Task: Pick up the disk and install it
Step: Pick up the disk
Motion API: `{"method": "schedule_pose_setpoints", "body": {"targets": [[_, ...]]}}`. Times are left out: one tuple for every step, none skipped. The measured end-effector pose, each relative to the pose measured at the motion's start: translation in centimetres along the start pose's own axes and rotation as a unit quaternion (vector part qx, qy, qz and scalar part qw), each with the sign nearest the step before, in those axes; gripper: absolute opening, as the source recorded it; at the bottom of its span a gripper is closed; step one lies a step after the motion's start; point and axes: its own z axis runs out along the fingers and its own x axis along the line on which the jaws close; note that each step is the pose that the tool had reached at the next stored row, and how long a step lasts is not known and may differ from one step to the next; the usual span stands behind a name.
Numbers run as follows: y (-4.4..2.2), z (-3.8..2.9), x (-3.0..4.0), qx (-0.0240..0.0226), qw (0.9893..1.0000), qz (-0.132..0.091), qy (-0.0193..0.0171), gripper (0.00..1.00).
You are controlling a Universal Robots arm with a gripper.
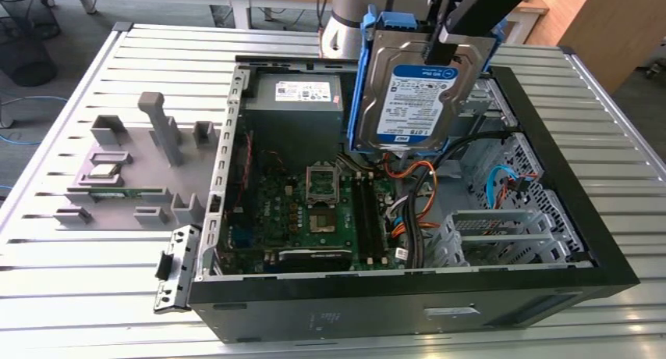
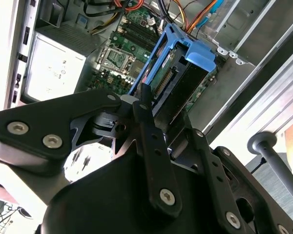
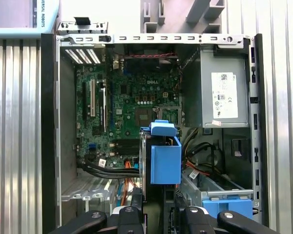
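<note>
The disk (image 1: 419, 94), a silver hard drive with a white-and-blue label clipped in a blue plastic bracket, hangs upright above the open computer case (image 1: 582, 242). My gripper (image 1: 450, 45) is shut on its upper edge, label facing the exterior camera. In the first wrist view the disk (image 3: 164, 158) shows end-on over the case's cables, with my gripper (image 3: 158, 197) just in front of it. The second wrist view shows the disk (image 2: 178, 73) edge-on beyond a black finger (image 2: 147, 117), above the motherboard.
Inside the case lie a green motherboard (image 1: 312, 211), a grey power-supply box (image 1: 296, 94), orange and blue cables (image 1: 416, 175) and a metal drive cage (image 1: 500, 234). A lone blue bracket (image 3: 229, 204) sits in a bay. A grey parts fixture (image 1: 125, 164) stands on the slatted table at the exterior view's left.
</note>
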Motion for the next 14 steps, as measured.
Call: {"method": "schedule_pose_setpoints", "body": {"targets": [[-0.07,0.0,0.0,0.0,1.0,0.0,0.0,0.35],[-0.13,0.0,0.0,0.0,1.0,0.0,0.0,0.35],[-0.17,-0.01,0.0,0.0,1.0,0.0,0.0,0.35],[-0.21,-0.01,-0.01,0.0,1.0,0.0,0.0,0.35],[-0.24,-0.01,-0.01,0.0,1.0,0.0,0.0,0.35],[-0.27,-0.01,-0.01,0.0,1.0,0.0,0.0,0.35],[-0.3,-0.01,-0.01,0.0,1.0,0.0,0.0,0.35],[-0.32,-0.01,-0.01,0.0,1.0,0.0,0.0,0.35],[-0.34,-0.01,-0.01,0.0,1.0,0.0,0.0,0.35],[-0.37,-0.02,-0.01,0.0,1.0,0.0,0.0,0.35],[-0.39,-0.01,-0.01,0.0,1.0,0.0,0.0,0.35],[-0.41,-0.02,-0.01,0.0,1.0,0.0,0.0,0.35],[-0.43,-0.02,-0.01,0.0,1.0,0.0,0.0,0.35],[-0.45,-0.02,-0.01,0.0,1.0,0.0,0.0,0.35]]}}
